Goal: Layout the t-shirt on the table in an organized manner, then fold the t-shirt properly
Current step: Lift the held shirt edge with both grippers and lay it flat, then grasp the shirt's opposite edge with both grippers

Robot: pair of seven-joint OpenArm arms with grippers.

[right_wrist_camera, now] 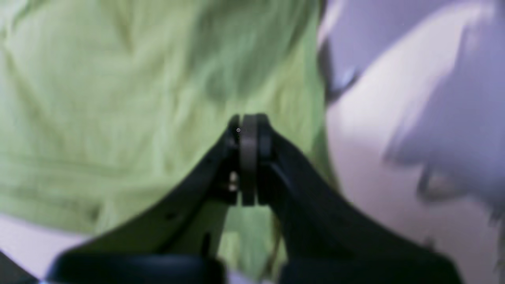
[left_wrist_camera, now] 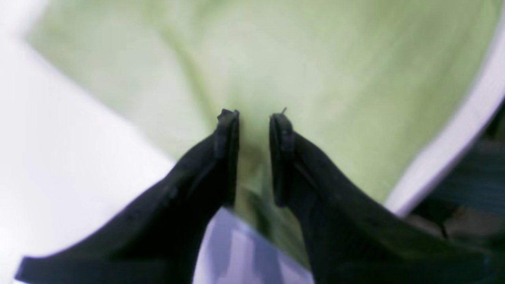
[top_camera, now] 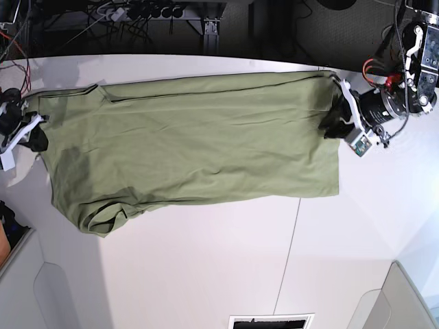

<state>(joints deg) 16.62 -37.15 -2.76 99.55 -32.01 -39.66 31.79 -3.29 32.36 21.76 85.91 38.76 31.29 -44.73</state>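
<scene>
1. Left wrist view: one t-shirt, pale green and blurred, fills most of the picture over one white table. The left gripper has two black fingers standing apart, with a strip of green cloth showing in the gap; whether they pinch that cloth I cannot tell. The table's white edge runs down the right side.

2. Right wrist view: the same shirt covers the left and middle, wrinkled and out of focus. The right gripper has its two fingers pressed together; no cloth shows between the tips, so I can't tell if it grips any. White tabletop lies to the right.

3. Base view: one shirt is spread lengthwise across the far half of the table, with a bunched fold at its near left corner. One gripper sits at the shirt's left end, the other at its right end, two arms in all. A thin dark seam crosses the near tabletop. I see no containers.
</scene>
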